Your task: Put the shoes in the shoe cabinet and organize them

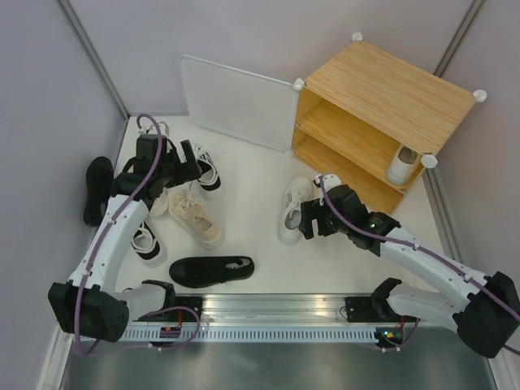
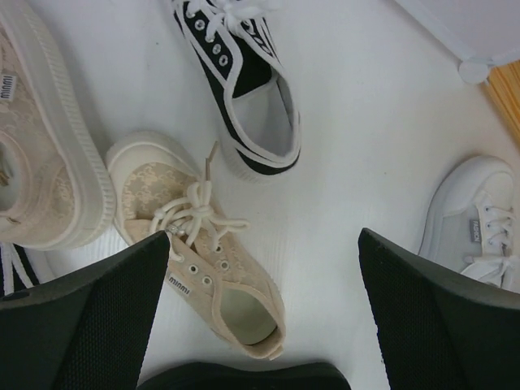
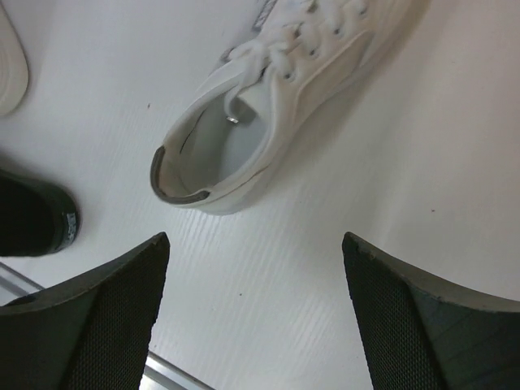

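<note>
Shoes (image 1: 211, 270) mostly lie on the table (image 1: 260, 244), left of the shoe cabinet (image 1: 382, 89). Its door (image 1: 236, 101) stands open, and one white shoe (image 1: 402, 165) is inside. I see my left gripper (image 2: 264, 244) spread wide over a beige shoe (image 2: 203, 276), holding nothing. My right gripper (image 3: 256, 240) is also wide and empty, near a white sneaker (image 3: 268, 106).

The right wrist view's top edge crops the white sneaker (image 3: 317, 81).
</note>
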Available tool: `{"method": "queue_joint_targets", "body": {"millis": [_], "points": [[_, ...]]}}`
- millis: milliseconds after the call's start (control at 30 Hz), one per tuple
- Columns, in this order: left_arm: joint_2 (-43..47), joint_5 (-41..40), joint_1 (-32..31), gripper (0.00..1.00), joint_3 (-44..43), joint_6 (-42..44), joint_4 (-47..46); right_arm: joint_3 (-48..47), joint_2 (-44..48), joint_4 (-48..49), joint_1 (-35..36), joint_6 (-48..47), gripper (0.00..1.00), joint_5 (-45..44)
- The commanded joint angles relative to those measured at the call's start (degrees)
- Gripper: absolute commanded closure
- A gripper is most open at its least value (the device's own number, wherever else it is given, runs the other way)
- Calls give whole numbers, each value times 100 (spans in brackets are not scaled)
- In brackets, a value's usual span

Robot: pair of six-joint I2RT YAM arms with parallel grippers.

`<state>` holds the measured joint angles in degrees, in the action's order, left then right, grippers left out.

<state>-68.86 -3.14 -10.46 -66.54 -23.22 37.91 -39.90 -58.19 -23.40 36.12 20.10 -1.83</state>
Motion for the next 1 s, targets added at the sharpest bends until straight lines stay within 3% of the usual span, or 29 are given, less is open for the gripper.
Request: {"method": "queue_joint_targets", "body": {"millis": [0,100,267,567,967], "points": [[451,-440,9,0,456,344,-99,-342,-341,450,596,-111,10,-239],[514,-960,18,0,799,450,-196,-684,-815,450,974,-164,12,-519],[558,-969,18,1,942,477,-258,-1046,-1483,467,1467,178,15,-1381],[628,-970,18,1,959,494,-293,-1389,-2459,722,1916,73,20,-1619],[663,-961,18,1,968,512,-311,-1450,-3453,802,1934,-217,48,-1426]]}}
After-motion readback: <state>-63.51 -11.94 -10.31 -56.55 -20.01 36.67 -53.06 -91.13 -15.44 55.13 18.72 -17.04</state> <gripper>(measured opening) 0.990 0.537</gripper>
